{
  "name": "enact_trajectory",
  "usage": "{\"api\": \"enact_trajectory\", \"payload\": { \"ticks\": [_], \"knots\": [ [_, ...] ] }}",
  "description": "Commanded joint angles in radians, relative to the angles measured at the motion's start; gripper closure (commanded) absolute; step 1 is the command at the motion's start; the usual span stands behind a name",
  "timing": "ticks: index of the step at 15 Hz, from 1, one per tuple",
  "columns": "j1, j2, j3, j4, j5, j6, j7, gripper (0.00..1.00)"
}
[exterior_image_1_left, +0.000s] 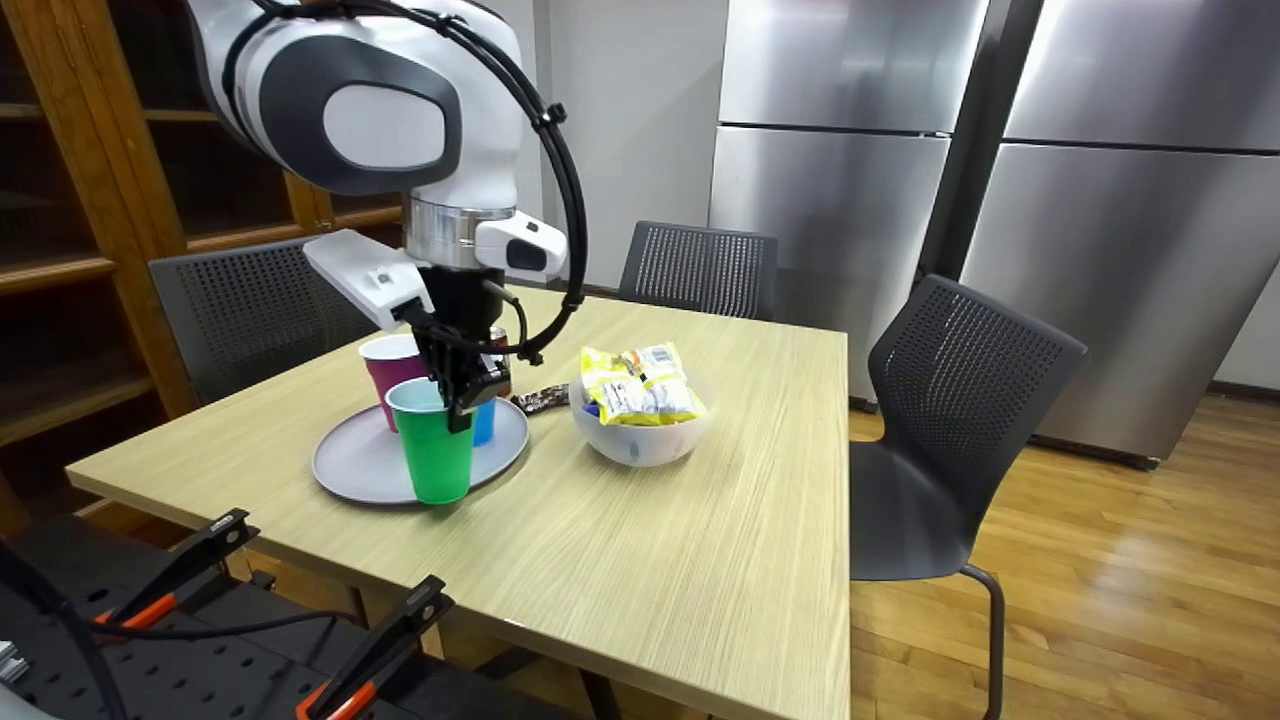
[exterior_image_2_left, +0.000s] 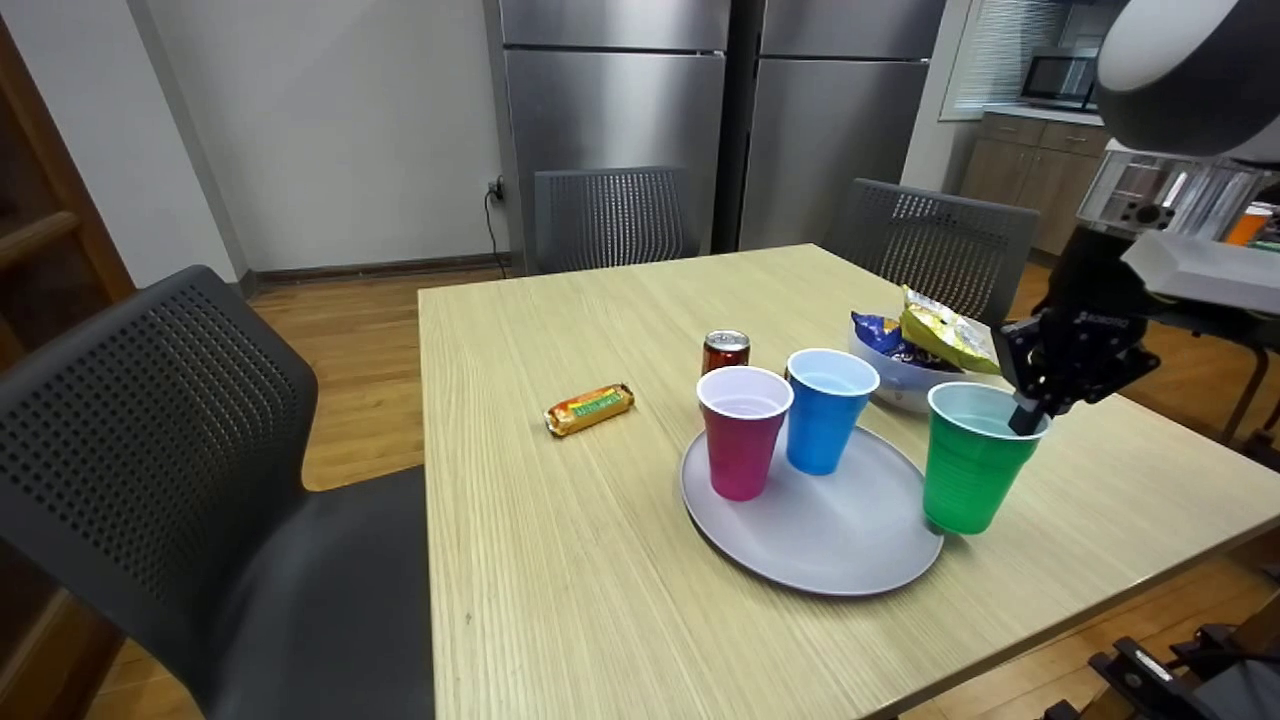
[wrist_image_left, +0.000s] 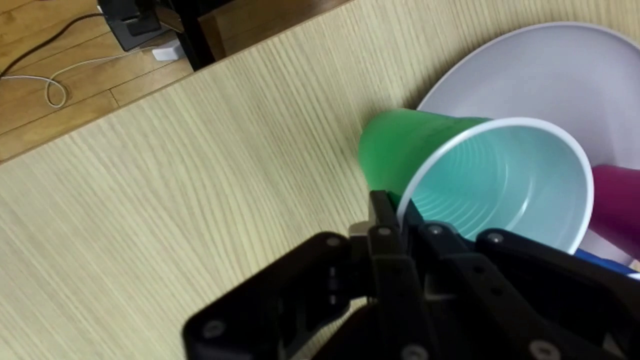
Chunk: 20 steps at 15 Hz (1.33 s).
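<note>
My gripper (exterior_image_1_left: 461, 413) is shut on the rim of a green cup (exterior_image_1_left: 440, 455). In the wrist view one finger of the gripper (wrist_image_left: 398, 207) is inside the green cup (wrist_image_left: 400, 145) and one is outside. The cup leans slightly and stands at the edge of a grey plate (exterior_image_2_left: 800, 550); I cannot tell whether its base touches plate or table. The cup's light interior shows nothing in it. A magenta cup (exterior_image_2_left: 742, 445) and a blue cup (exterior_image_2_left: 826, 415) stand upright on the plate. In an exterior view the gripper partly hides the blue cup (exterior_image_1_left: 484, 422).
A white bowl (exterior_image_1_left: 640, 442) holds snack bags, a yellow bag (exterior_image_1_left: 640, 385) on top. A dark red can (exterior_image_2_left: 724, 350) stands behind the cups. A gold-wrapped bar (exterior_image_2_left: 590, 410) lies on the table (exterior_image_2_left: 560, 560). Dark chairs (exterior_image_1_left: 930, 470) surround the table. Clamps (exterior_image_1_left: 385, 645) are near its front edge.
</note>
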Motion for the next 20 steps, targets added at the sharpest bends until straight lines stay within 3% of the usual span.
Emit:
{"api": "enact_trajectory", "payload": {
  "ticks": [1,20],
  "knots": [
    [0.03,0.017,0.042,0.0,0.005,0.039,0.046,0.99],
    [0.087,0.059,0.153,0.006,0.021,0.144,0.127,0.99]
  ]
}}
